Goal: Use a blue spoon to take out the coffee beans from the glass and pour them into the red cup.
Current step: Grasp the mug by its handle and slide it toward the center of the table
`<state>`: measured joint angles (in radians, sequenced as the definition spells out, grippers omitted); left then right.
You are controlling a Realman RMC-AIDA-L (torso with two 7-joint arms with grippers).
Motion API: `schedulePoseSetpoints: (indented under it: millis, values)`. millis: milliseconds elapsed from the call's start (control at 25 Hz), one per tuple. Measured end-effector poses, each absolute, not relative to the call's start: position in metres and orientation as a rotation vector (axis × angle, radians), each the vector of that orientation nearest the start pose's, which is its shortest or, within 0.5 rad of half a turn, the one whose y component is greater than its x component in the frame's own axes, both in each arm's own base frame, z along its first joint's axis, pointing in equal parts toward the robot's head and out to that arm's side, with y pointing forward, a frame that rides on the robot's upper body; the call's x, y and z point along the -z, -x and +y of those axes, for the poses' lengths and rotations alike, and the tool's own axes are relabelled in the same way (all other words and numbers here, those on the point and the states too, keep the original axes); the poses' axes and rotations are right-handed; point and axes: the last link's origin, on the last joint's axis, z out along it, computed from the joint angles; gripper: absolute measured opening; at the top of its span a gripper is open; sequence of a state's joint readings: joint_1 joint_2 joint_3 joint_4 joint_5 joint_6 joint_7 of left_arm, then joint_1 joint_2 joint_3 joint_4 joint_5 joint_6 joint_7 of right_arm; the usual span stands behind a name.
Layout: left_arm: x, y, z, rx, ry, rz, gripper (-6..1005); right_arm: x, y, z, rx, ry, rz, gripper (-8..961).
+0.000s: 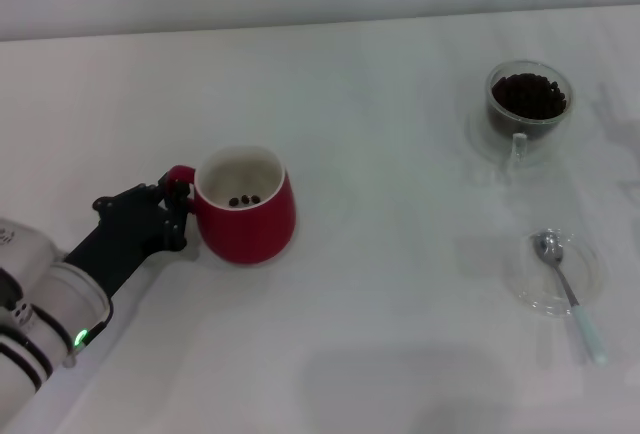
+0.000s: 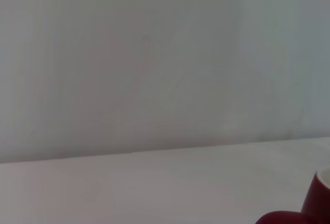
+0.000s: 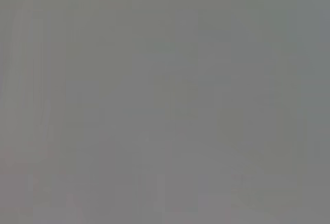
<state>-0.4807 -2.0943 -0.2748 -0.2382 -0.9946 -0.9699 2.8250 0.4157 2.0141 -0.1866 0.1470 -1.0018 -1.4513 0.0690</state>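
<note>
The red cup (image 1: pixel 245 222) stands on the white table left of centre, with a few coffee beans (image 1: pixel 244 200) on its white bottom. My left gripper (image 1: pixel 176 206) reaches in from the left, its black fingers closed around the cup's red loop handle. A sliver of the red cup (image 2: pixel 315 201) also shows in the left wrist view. The glass (image 1: pixel 528 106) stands at the far right, holding a dark heap of coffee beans (image 1: pixel 529 93). The blue spoon (image 1: pixel 569 292) lies nearer on the right, its metal bowl in a flat clear saucer (image 1: pixel 592 266) and its pale handle pointing toward me. My right gripper is out of view.
White tabletop stretches between the red cup and the glass, and a pale wall rises behind the table's far edge. The right wrist view shows only plain grey.
</note>
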Motion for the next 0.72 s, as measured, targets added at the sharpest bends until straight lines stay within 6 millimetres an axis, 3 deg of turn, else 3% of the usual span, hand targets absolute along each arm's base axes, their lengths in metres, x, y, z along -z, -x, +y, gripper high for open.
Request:
schedulePoseSetpoints:
  millis: [320,720]
  values:
    - [0.122,0.280,0.312,0.626,2.180,-0.681,114,-0.049,-0.364,0.299,-0.663,1.297,0.428,854]
    - [0.123,0.279,0.311,0.622,2.187,-0.683,116,-0.050,-0.365,0.298,-0.660,1.292,0.427,855]
